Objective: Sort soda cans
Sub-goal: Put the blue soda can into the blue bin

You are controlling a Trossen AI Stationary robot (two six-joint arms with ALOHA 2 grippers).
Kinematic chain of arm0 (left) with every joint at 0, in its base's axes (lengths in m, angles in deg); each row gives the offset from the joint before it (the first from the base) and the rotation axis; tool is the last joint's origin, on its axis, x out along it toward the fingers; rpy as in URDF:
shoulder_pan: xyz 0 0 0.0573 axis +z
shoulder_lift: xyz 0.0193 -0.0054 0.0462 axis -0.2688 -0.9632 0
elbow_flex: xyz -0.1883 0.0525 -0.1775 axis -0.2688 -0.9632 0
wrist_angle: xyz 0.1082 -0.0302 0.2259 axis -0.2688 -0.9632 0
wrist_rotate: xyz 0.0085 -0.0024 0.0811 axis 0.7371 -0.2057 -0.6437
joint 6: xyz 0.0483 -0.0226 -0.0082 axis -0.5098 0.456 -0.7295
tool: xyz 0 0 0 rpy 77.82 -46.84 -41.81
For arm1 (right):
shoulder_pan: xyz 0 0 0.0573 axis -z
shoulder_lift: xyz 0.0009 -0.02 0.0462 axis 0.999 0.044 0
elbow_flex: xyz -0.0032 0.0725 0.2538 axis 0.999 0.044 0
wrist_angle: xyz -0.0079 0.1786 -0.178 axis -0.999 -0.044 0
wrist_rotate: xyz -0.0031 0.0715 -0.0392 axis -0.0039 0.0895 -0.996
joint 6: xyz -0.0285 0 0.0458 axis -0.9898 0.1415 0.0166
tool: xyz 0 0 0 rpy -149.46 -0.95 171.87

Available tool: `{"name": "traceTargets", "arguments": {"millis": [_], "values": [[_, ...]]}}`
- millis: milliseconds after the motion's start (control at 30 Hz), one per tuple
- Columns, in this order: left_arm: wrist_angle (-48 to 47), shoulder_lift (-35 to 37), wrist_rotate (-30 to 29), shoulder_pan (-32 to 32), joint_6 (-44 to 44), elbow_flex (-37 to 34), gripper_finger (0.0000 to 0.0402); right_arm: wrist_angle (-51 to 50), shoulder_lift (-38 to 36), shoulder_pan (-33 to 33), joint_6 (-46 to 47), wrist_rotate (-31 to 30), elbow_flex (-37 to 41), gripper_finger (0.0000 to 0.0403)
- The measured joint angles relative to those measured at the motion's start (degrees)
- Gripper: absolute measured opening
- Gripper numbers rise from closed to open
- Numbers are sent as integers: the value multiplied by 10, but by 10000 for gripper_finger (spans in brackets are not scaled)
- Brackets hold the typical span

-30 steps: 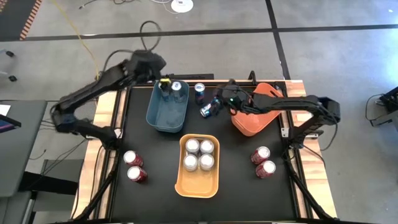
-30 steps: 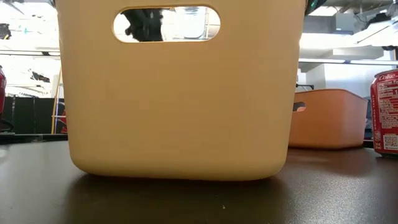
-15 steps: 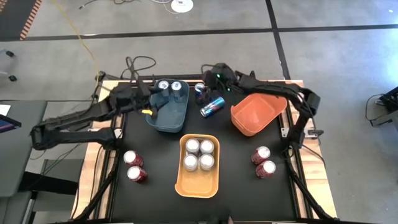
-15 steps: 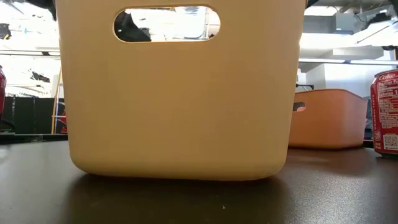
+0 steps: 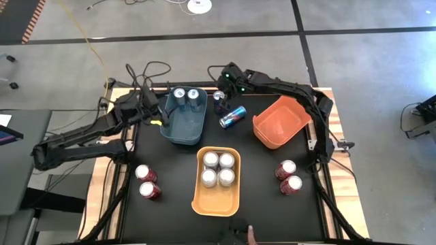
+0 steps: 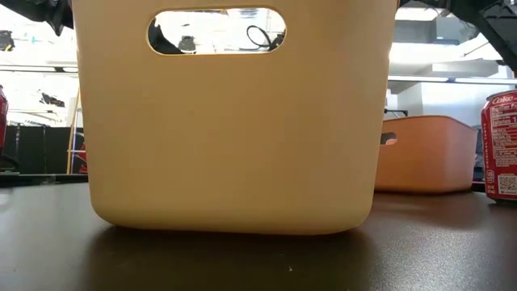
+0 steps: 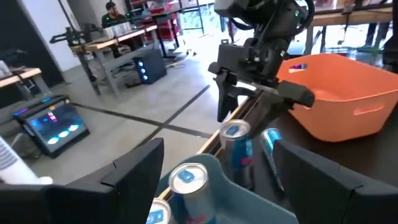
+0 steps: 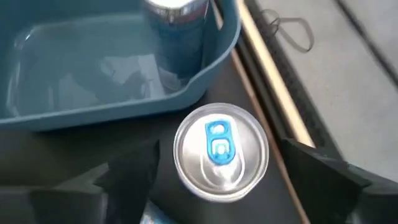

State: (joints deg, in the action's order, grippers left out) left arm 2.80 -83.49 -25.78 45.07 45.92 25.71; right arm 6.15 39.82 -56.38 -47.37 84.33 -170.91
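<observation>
The right gripper (image 5: 221,83), jaws spread and holding nothing, hovers over an upright blue can (image 8: 221,152) standing at 3 o'clock of the teal bin (image 5: 178,128). The left gripper (image 5: 158,112), also released, waits at the bin's 9 o'clock.

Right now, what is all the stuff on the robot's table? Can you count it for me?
Dark blue cans: four; two upright in the teal bin, one upright beside it, one on its side.
Silver cans: four, upright in the yellow-orange bin.
Red cans: four; two near left, two near right.
Orange bin: one, nothing in it, right.
Left gripper: open, at the teal bin's left side.
Right gripper: open, above the upright blue can.
</observation>
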Motion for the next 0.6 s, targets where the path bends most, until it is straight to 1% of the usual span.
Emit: {"name": "traceTargets", "arguments": {"millis": [67, 100, 267, 367, 600], "values": [[-5, 0, 0, 10, -1, 0, 295, -9, 1, 2, -1, 13, -5, 388], [-7, 0, 0, 14, -1, 0, 295, -9, 0, 3, 5, 13, -5, 394], [-14, -1, 0, 34, -1, 0, 295, 2, 0, 2, 12, 10, -6, 379], [-17, -1, 0, 46, -1, 0, 295, 10, 7, 2, 15, 10, -6, 378], [-21, -1, -6, 78, 13, 0, 295, 29, 44, 9, 27, 5, -10, 376]]}}
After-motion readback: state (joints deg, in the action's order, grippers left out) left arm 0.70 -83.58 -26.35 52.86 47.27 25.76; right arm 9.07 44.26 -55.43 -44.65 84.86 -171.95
